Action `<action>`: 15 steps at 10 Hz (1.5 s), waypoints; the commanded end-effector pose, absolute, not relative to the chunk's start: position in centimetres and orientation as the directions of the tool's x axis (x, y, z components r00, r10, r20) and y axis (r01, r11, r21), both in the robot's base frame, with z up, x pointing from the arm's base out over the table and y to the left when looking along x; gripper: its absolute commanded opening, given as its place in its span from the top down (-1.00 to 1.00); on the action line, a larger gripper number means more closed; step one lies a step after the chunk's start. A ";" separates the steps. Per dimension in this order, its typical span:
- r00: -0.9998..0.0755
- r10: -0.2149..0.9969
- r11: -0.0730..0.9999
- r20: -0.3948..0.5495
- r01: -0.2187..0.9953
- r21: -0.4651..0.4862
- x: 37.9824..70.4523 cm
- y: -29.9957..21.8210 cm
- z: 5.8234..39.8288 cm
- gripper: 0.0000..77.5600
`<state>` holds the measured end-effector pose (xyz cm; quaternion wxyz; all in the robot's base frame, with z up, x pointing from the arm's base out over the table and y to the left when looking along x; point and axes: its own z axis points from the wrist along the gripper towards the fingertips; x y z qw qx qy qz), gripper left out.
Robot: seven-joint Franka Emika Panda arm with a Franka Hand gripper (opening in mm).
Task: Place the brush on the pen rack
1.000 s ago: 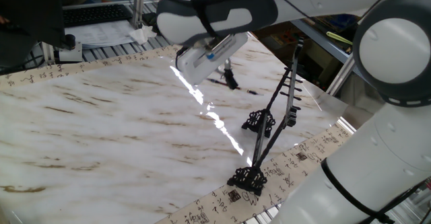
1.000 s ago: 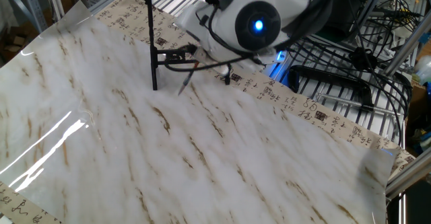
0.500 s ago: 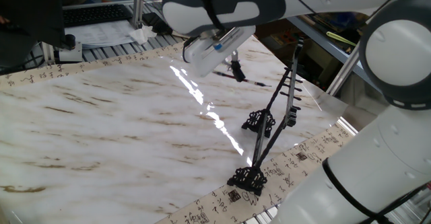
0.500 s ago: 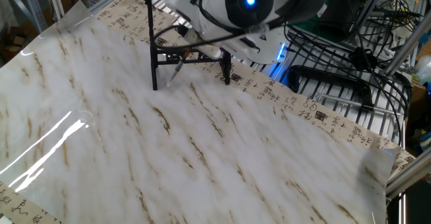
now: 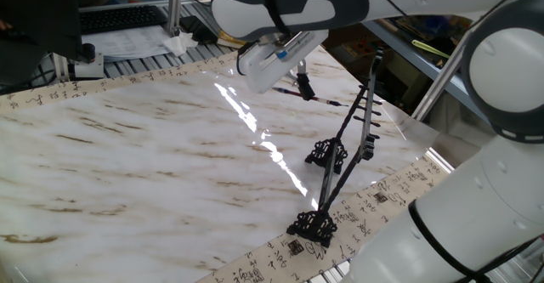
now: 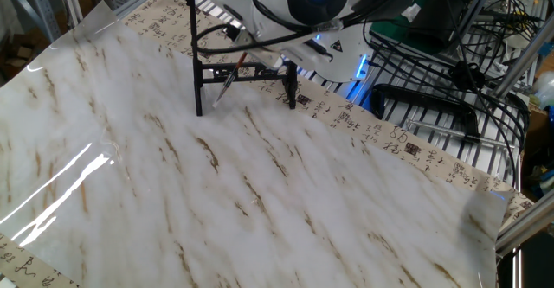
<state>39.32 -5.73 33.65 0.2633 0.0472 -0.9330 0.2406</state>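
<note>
Gripper clamped on brush, held clear of marble-look surface, at 11 o'clock of pen rack in one fixed view. In the other fixed view, brush angled tip-down, crossing just in front of rack's lower bar; contact with the bar impossible to tell.

Risks, as judgement:
- Thin round shaft, narrow pinch: likely to pivot or slip if the tip snags a peg.
- Rack light, spindly wire frame on two scrolled feet: a sideways knock from the arm probably tips or slides it on the glossy surface.
- Small pegs, small loop: poor alignment means a dropped or rolling brush.

Materials: black metal rack, thin posts; dark slender brush; smooth reflective surface, printed calligraphy border.
</note>
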 end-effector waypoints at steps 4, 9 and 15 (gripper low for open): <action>-0.872 0.018 0.882 0.490 -0.217 -0.417 38.8 -6.5 34.4 0.97; -0.882 0.008 0.878 0.471 -0.219 -0.426 38.3 -6.9 34.4 0.97; -0.887 0.002 0.877 0.461 -0.221 -0.428 38.3 -7.6 34.1 0.97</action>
